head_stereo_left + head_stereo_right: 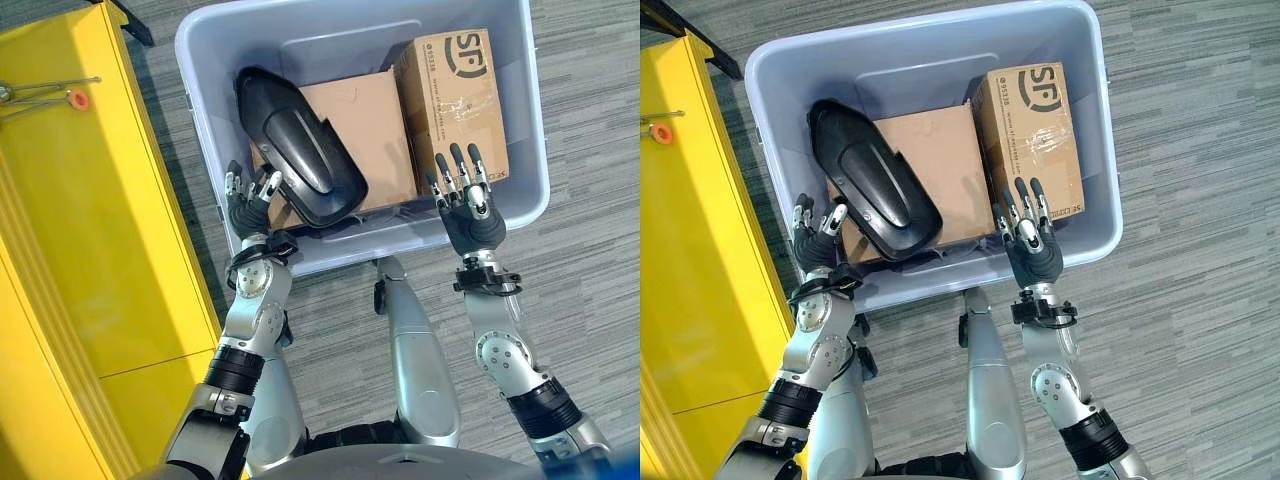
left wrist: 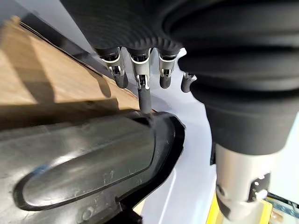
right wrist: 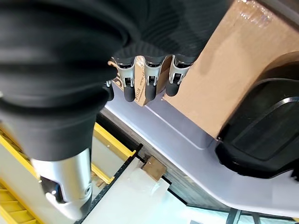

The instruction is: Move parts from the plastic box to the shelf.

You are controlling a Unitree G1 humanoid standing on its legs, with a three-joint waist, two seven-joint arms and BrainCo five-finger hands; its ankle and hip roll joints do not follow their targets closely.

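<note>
Both arms reach forward from the near edge, forearms roughly parallel, wrists at the near rim of the plastic box.

Left hand: at the box's near-left corner, palm facing inward, fingers straight to lightly relaxed, spread a little. In the left wrist view one dark fingertip overlaps the far end of the black moulded part without touching it; the others stop short of it. Nothing gripped; hand open.

Right hand: over the near-right rim, palm up, fingers extended and fanned, tips lying over the near end of the tall cardboard box. The right wrist view shows the fingers straight against the cardboard edge, not curled round it. Open, holding nothing.

Inside the box: the black part lies tilted across the left half, resting on a flat brown carton. The tall cardboard box stands just beside that carton, on the right, against the right wall.

The box sits on grey striped carpet. To the robot's left, a yellow shelf runs along the box's side, near it but apart.
</note>
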